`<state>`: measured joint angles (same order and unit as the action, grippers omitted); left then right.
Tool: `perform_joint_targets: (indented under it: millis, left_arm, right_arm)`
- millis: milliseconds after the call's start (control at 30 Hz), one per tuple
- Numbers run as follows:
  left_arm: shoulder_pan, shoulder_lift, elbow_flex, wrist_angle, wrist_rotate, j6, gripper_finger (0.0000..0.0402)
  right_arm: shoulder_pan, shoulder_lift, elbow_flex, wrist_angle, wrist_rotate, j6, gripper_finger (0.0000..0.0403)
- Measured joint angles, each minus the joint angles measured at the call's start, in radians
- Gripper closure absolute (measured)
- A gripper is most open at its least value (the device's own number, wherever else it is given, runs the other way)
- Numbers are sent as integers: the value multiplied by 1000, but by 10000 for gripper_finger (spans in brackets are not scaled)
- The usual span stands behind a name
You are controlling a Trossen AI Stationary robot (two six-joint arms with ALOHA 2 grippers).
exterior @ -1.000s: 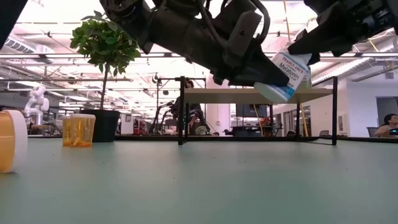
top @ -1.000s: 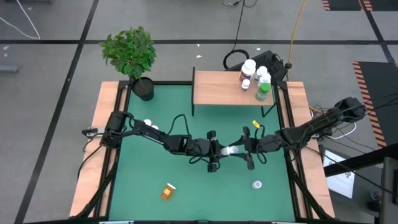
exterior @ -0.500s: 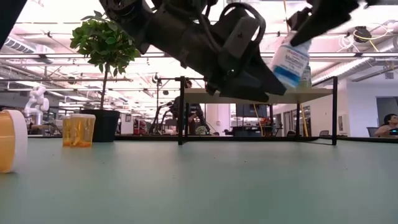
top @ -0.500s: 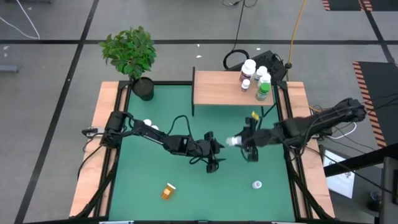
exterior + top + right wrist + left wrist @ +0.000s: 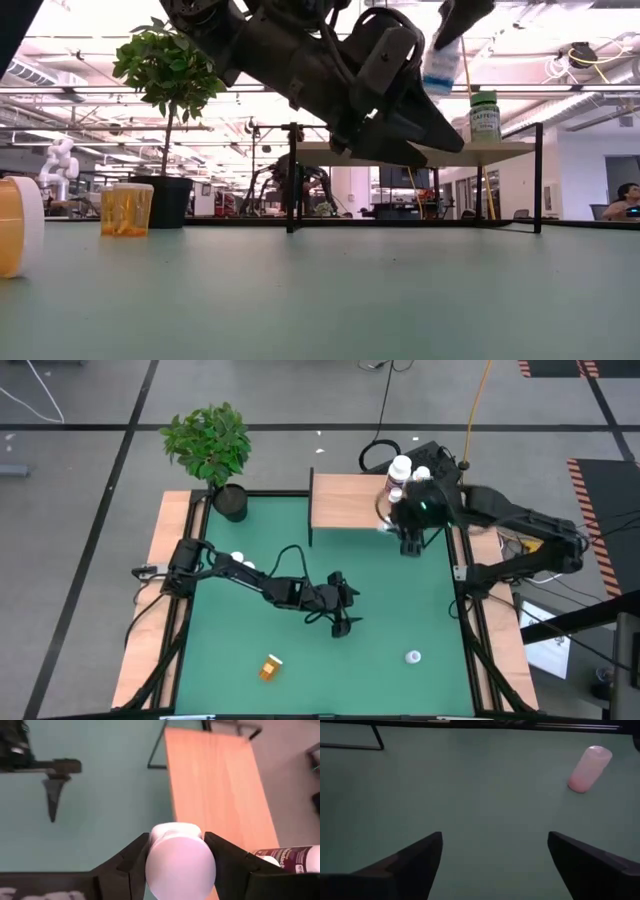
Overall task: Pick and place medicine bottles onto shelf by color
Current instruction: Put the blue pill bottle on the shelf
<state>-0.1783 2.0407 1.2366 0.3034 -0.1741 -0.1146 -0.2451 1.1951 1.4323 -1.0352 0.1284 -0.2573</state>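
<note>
White-capped bottle [image 5: 178, 861] is clamped in your right gripper [image 5: 410, 538], hanging over the front edge of the shelf [image 5: 345, 502], right beside the bottles [image 5: 400, 468] already standing there. Your left gripper [image 5: 345, 607] is spread wide and empty, mid-table above the green mat [image 5: 250, 640].

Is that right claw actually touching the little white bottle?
Touching. The right wrist view shows the right end effector with both fingers pressed against the white-capped bottle.
</note>
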Motion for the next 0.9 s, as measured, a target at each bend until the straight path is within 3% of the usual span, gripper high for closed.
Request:
perform_joint_targets:
  millis: [100,367,533,900]
  left_arm:
    - [0,0,0,-5,0,-1,48]
    - [-17,0,0,-71,0,0,54]
    - [-21,0,0,-77,-1,5,53]
    - [-19,0,0,-84,-1,15,52]
  right_arm:
    - [-107,60,31,-22,-102,-89,239]
    - [-281,156,32,-79,-108,-287,237]
    - [-343,171,32,-84,-183,-331,237]
    - [-414,173,32,-83,-218,-357,236]
